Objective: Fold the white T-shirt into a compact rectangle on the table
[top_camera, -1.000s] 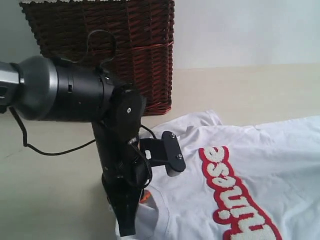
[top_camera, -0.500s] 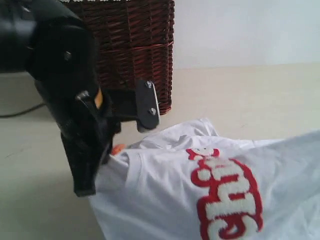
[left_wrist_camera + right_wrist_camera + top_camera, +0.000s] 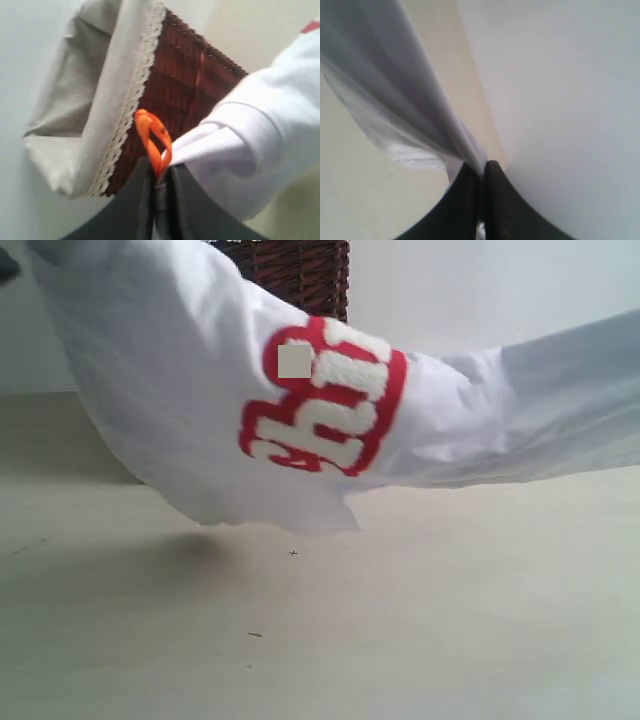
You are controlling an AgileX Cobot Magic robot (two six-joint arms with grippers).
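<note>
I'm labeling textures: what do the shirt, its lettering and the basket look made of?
Shirt: soft matte white fabric, likely cotton, draping in folds. Lettering: fuzzy white pile on red band, perhaps chenille. Basket: red-brown woven wicker, slight sheen, with lace-edged cloth lining.

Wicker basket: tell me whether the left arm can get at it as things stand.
Probably not to grasp: the basket looks near with nothing between, but the left gripper is shut on the T-shirt by its orange tag.
</note>
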